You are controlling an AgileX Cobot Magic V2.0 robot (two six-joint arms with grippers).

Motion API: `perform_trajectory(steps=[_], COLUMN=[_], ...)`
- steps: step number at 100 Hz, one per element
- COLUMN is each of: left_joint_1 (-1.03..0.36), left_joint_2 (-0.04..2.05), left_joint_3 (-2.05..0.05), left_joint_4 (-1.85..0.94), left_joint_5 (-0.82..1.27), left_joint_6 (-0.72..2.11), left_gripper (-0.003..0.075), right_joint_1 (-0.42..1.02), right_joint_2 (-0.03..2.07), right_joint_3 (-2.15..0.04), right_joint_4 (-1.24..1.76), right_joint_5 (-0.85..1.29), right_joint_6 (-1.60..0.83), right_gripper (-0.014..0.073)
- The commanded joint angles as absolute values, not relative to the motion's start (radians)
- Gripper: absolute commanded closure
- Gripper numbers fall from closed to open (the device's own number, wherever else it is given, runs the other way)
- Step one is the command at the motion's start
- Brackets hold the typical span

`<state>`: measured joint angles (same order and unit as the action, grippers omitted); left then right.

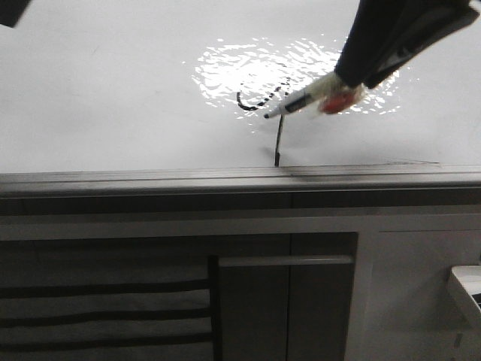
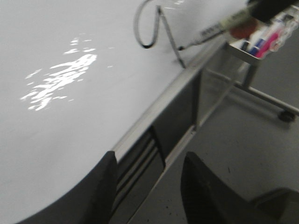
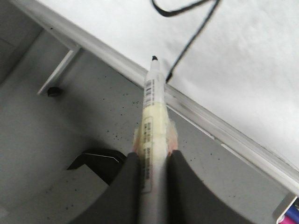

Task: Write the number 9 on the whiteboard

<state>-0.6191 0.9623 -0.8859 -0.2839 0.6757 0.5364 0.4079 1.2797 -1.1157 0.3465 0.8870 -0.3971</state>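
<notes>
The right gripper (image 3: 150,161) is clamped on a white marker (image 3: 153,116), its black tip just off the glossy whiteboard (image 1: 113,98). The thin black 9 (image 1: 278,139) lies just beyond the tip, its tail reaching the grey edge strip (image 1: 150,180). Glare (image 1: 248,71) lies behind the loop. The left gripper (image 2: 147,186) hangs empty, fingers apart.

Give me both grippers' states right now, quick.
Left gripper: open, holding nothing, off the whiteboard edge.
Right gripper: closed on the marker, tip near the drawn number 9.
</notes>
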Motion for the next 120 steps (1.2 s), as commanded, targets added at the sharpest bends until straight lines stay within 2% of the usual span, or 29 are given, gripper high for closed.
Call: perform_trajectory(steps=[1, 9, 25, 55, 109, 120], left_joint_1=[-0.696, -0.768, -0.845, -0.854, -0.854, -0.854], left_joint_2=[1.036, 1.109, 1.231, 1.401, 1.494, 1.494], left_joint_3=[-0.972, -1.036, -1.128, -1.258, -1.306, -1.306], left_joint_4=[-0.325, -0.32, -0.326, -0.536, -0.55, -0.551], left_joint_5=[0.683, 0.731, 0.733, 0.732, 0.748, 0.758], left_joint_6=[0.608, 0.671, 0.761, 0.984, 0.989, 0.989], left_gripper=[0.0427, 0.0427, 0.0425, 0.0424, 0.0426, 0.0465], right_joint_1=[0.418, 0.431, 0.435, 0.435, 0.435, 0.435], right_joint_2=[1.212, 1.187, 1.153, 1.146, 1.146, 1.146], right_joint_3=[-1.173, -1.188, -1.193, -1.193, -1.193, -1.193], right_joint_4=[0.394, 0.394, 0.394, 0.394, 0.394, 0.411], right_joint_5=[0.982, 1.079, 1.107, 1.107, 1.107, 1.104], right_joint_6=[-0.578, -0.759, -0.925, -0.935, -0.935, -0.935], right_gripper=[0.0645, 0.0645, 0.0645, 0.0645, 0.0645, 0.0645])
